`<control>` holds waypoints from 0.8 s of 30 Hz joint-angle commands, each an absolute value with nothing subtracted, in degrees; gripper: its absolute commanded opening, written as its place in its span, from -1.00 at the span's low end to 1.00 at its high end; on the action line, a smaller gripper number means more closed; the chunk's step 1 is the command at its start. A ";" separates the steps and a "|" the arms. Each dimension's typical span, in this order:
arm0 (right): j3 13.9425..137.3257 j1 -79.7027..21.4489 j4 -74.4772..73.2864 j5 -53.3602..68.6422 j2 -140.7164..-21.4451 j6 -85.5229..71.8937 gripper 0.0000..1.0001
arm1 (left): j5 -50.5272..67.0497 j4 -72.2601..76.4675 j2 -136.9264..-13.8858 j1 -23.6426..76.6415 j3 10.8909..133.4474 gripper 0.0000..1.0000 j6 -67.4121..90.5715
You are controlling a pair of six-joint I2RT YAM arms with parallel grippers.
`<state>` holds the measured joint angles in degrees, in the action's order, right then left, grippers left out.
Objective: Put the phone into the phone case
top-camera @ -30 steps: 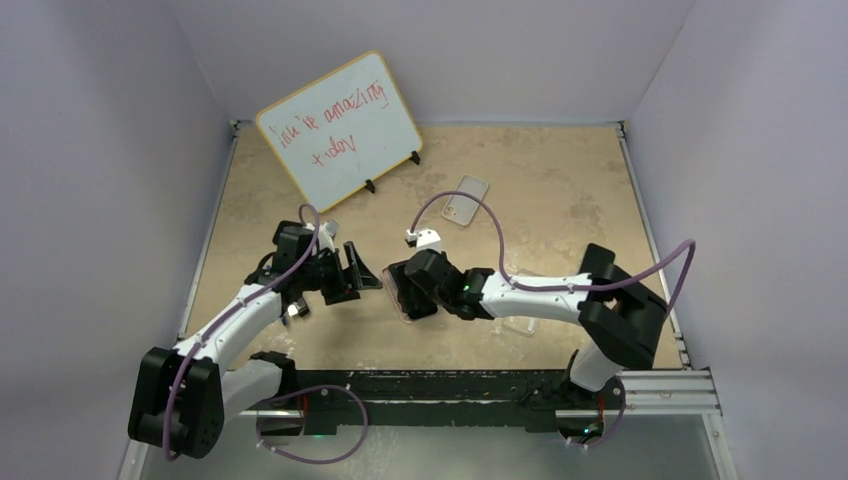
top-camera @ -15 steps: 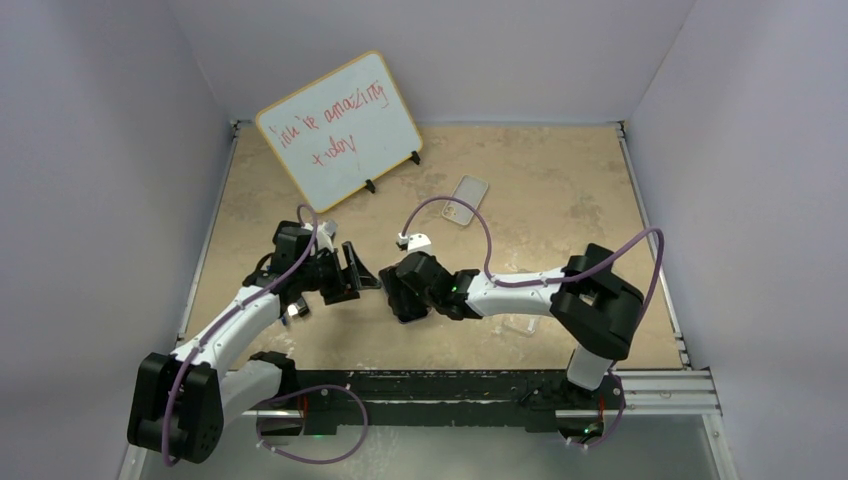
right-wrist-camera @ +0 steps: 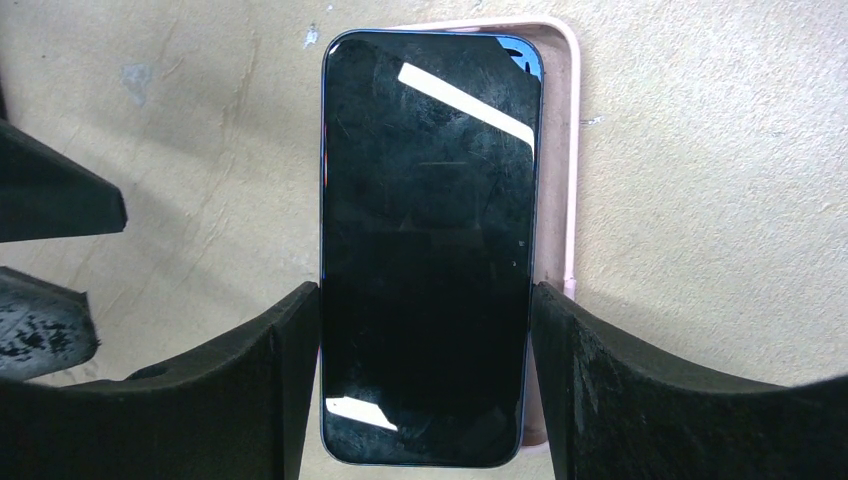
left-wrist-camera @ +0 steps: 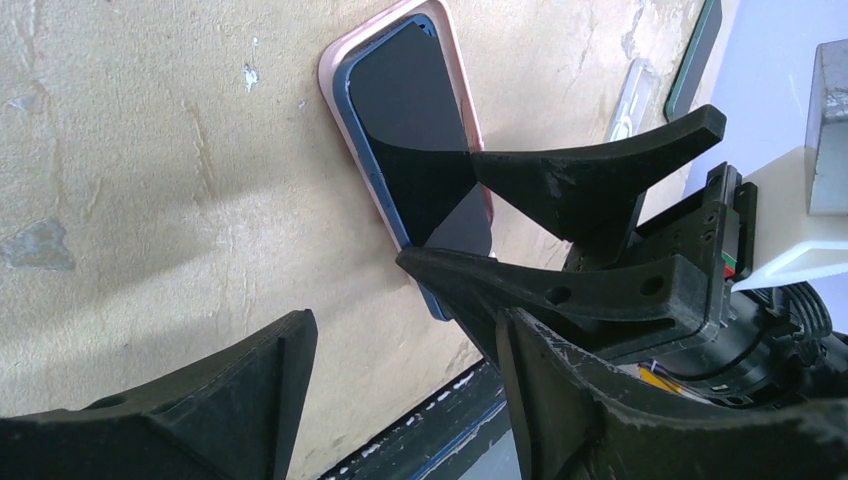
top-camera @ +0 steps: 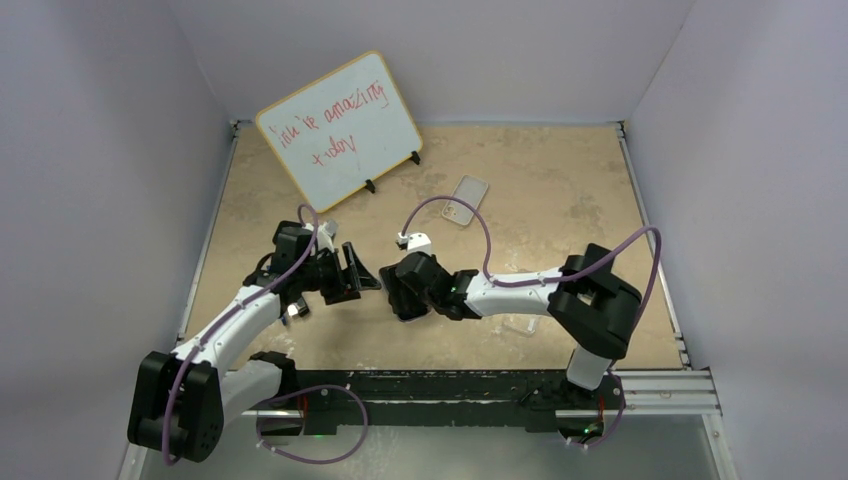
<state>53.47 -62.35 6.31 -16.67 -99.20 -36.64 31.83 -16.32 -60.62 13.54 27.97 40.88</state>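
The phone [right-wrist-camera: 425, 230], black-screened with a blue edge, lies on the pink phone case [right-wrist-camera: 568, 150]. It sits shifted to one side, so one long rim of the case shows beside it. My right gripper [right-wrist-camera: 425, 310] is shut on the phone, one finger against each long side near its lower end. In the top view the right gripper [top-camera: 405, 288] covers both. The left wrist view shows the phone [left-wrist-camera: 410, 140], the case rim [left-wrist-camera: 335, 70] and the right gripper's fingers [left-wrist-camera: 590, 170] around them. My left gripper [top-camera: 362, 274] is open and empty, just left of the right one.
A whiteboard [top-camera: 340, 130] with red writing stands at the back left. A clear case [top-camera: 466, 199] lies behind the right arm and another clear case [top-camera: 520, 325] lies under its forearm. The table's metal front rail [top-camera: 660, 385] runs along the near edge.
My right gripper has moved a little left and down over the pink case, and its elbow has swung left. The left arm has not moved.
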 commanded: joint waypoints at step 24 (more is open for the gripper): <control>51.57 -61.08 4.67 -18.30 -88.98 -34.99 0.55 | 34.70 -11.31 -64.21 13.18 27.51 0.26 40.32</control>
<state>52.40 -62.24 5.72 -17.50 -92.68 -36.25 32.86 -14.50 -63.88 13.52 27.73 40.82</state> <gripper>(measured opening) 0.832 0.656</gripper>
